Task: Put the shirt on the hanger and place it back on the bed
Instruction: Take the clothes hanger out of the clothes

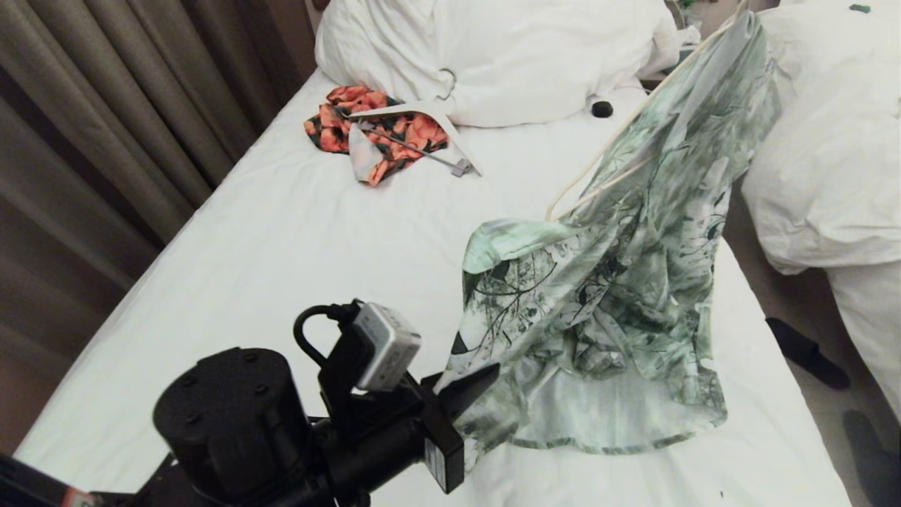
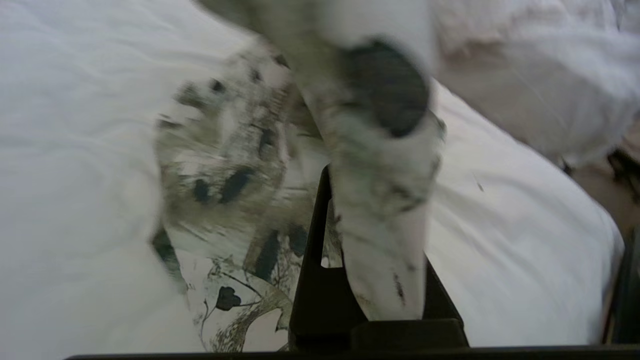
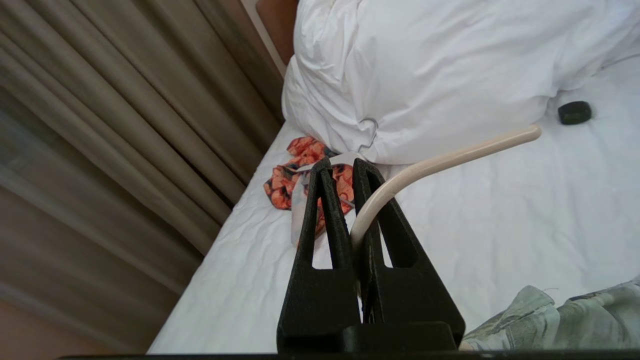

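Green-mottled shirt (image 1: 619, 282) pinched in left claw (image 2: 372, 280), cream hanger (image 3: 440, 162) clenched in right claw (image 3: 350, 200): spread hem wide, avoid dragging.

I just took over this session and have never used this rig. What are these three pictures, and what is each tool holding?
It is a two-armed robot at a bed with a white sheet. The wide picture looks down from its head; the other two come from cameras behind each tool.

The left tool, low and near the robot, is shut on the green-and-white shirt's lower edge. The right tool, seen only in its own wrist view, is shut on the thin cream hanger, which carries the shirt up at the right.

Near the pillows lie an orange floral garment, a thick white hanger and a small black object.
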{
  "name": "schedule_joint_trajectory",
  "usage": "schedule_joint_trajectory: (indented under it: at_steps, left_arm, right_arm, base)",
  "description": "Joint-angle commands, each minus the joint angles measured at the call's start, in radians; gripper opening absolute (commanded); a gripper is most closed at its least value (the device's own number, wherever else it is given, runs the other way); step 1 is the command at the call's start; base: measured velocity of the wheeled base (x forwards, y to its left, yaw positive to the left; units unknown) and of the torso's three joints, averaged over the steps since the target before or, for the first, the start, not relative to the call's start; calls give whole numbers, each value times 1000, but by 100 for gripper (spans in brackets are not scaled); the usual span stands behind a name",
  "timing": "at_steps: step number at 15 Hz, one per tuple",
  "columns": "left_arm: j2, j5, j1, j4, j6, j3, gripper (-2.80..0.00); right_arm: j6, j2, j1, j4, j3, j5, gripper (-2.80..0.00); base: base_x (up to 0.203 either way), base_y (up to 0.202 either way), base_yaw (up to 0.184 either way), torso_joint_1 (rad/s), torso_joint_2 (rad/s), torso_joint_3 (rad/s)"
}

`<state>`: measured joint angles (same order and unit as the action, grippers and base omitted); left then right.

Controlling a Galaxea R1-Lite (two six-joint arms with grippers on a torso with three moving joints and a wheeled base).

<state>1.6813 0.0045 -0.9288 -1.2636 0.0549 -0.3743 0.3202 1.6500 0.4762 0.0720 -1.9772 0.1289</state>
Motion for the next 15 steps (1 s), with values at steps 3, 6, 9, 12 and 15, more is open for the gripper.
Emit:
schedule_joint_trajectory:
  at_steps: [3,6,9,12,15]
  left_arm:
    - [147,96,-113,-17,12,-2,-280]
    - [200,119,-123,-23,31,-125,-280]
    - [205,120,-124,66,47,-267,-280]
    - [204,118,-131,188,49,-368,-280]
    - [195,119,-124,202,49,-428,-280]
  right_arm:
    - [6,10,10,35,1,18,-280]
    - [11,10,43,35,9,22,-280]
    - [18,11,82,37,17,49,-280]
    - [79,22,103,38,32,51,-280]
    - [103,47,140,41,34,51,-280]
  base:
    - [0,0,0,0,0,0]
    - [0,0,0,0,0,0]
    - [0,0,0,0,0,0]
    - [0,0,0,0,0,0]
    - [0,0,0,0,0,0]
